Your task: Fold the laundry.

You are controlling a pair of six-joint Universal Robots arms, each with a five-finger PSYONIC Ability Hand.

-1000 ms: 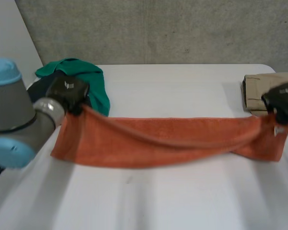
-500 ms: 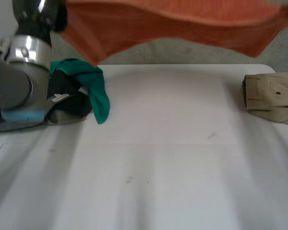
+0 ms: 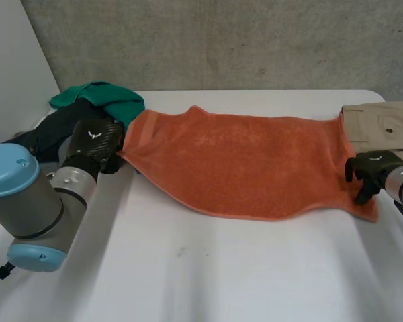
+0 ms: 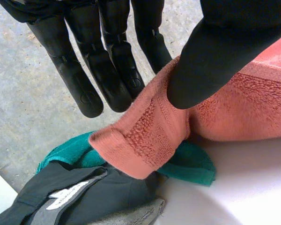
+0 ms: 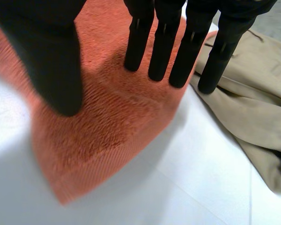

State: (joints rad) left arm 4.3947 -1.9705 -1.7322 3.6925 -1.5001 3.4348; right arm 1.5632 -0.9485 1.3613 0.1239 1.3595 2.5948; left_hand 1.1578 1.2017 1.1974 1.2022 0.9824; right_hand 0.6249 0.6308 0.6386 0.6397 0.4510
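Note:
An orange towel [image 3: 248,161] lies spread flat across the white table [image 3: 208,268]. My left hand [image 3: 94,144] is at the towel's left corner, and the left wrist view has that corner [image 4: 140,136] pinched between the thumb and straight fingers [image 4: 107,70]. My right hand [image 3: 366,171] is over the towel's near right corner. In the right wrist view its fingers [image 5: 178,42] are straight and spread from the thumb above the towel [image 5: 103,122], which rests on the table with nothing gripped.
A green cloth [image 3: 111,100] and a black garment [image 3: 54,134] are heaped at the back left, just past my left hand. Folded beige trousers [image 3: 383,124] lie at the back right, beside the towel's right edge and my right hand.
The towel, stretched low between both hands and then swung up high, now lies spread on the table. My right hand has let go of its corner and opened.

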